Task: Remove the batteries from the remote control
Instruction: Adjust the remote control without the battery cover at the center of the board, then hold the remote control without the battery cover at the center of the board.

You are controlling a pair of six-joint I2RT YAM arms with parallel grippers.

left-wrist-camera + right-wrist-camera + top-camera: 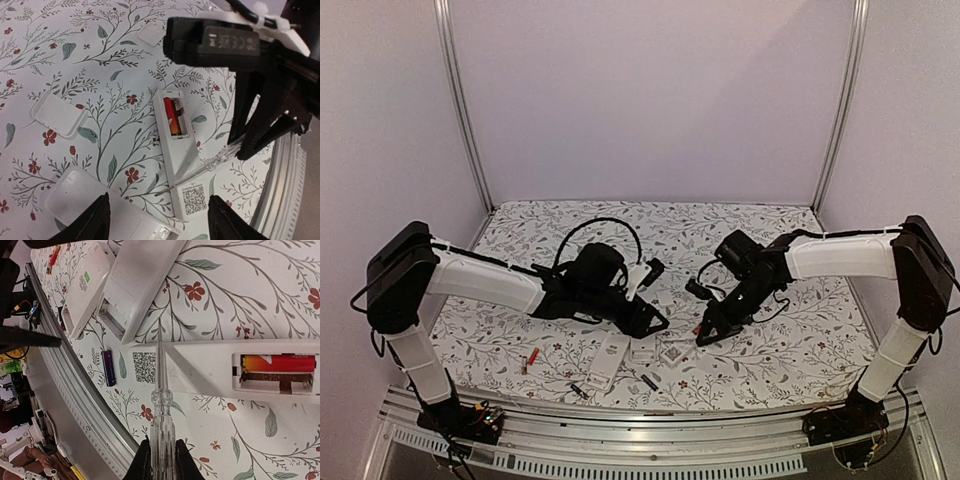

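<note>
- The right pincer (162,452) is clamped on the handle of a clear pen-like tool (161,415).
- The tool's thin shaft lies across the back of the remote control (200,365), beside its printed square code label and apart from the open battery bay.
- The remote control lies on its face on the flowered desk (770,230), with the bay cover off.
- One red-orange battery (280,362) sits in the bay. The slot next to it is bare and shows a brown strip and a spring.
- The left pincer (157,222) hangs open above the same remote control, gripping nothing, its two dark fingertips (95,220) spread to either side.
- A white cover (57,114) lies loose on the desk, apart from the remote control.
- Two more white remotes (142,280) (87,285) lie just to the left, one overlapping the other.
- A dark battery (108,374) lies on the desk close to the near edge.
- A second dark battery (578,390) lies further left along that edge.
- A red battery (531,357) rests well to the left of the remotes.
</note>
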